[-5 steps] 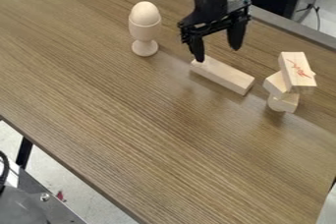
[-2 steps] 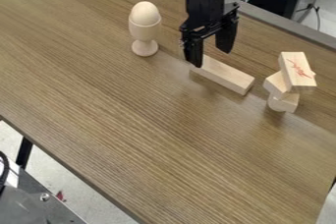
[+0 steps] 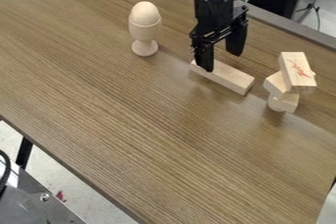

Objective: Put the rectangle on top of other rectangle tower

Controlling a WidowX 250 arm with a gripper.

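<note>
block [image 3: 227,78]: flat on the table [image 3: 131,120], slanting from upper left to lower right, between the egg cup [image 3: 144,32] and the tower [image 3: 276,84], touching neither.
gripper [image 3: 221,61]: fingers spread apart, nothing held, by the block's upper-left end; one finger overlaps that end in view. whether it touches, i can't tell.
step in hand: lining up to grasp the block, i judge; the lift and the placing remain.
grasp: shift toward the block's middle, so it hangs level; set one finger along each long side, then lower straight and close evenly. off-centre, it could tip or swivel.
lift: straight up, well above the top piece [image 3: 297,72], before going across.
tower: crooked stack, pieces turned across each other, likely easy to topple. centre the block over the top piece, lower slowly, let go only once it sits flat, and back off upward.
egg cup: upright, well apart from the tower; best to keep the arm's swing off it.
</note>
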